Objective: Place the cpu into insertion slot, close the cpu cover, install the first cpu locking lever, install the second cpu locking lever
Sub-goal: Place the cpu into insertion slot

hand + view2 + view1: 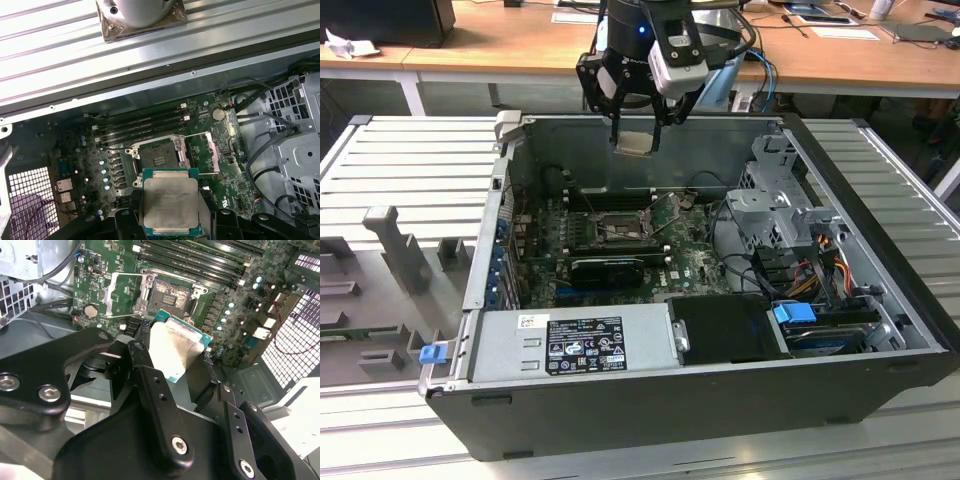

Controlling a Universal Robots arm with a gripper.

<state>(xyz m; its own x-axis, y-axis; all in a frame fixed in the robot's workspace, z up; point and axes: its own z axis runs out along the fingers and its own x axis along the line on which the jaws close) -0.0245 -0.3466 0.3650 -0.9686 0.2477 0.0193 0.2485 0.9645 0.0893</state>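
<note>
The cpu (168,200) hangs in the air, pinched on two opposite edges by the jaws. Its pale metal face shows in the first wrist view and its green rim in the second wrist view (176,347). In the exterior view it hangs (635,143) well above the board, near the top of the open case (720,400). Below it the slot (157,155) lies bare, dark inside its silvery rim, with the cover (214,150) swung open just beside it. Green board (90,150) surrounds the slot, and long black memory slots (145,122) run along one side of it. In the exterior view a black card (608,268) lies on the board near the slot, and a grey power supply (570,340) fills the case's near corner. The case rests on a ribbed grey surface (410,160).
</note>
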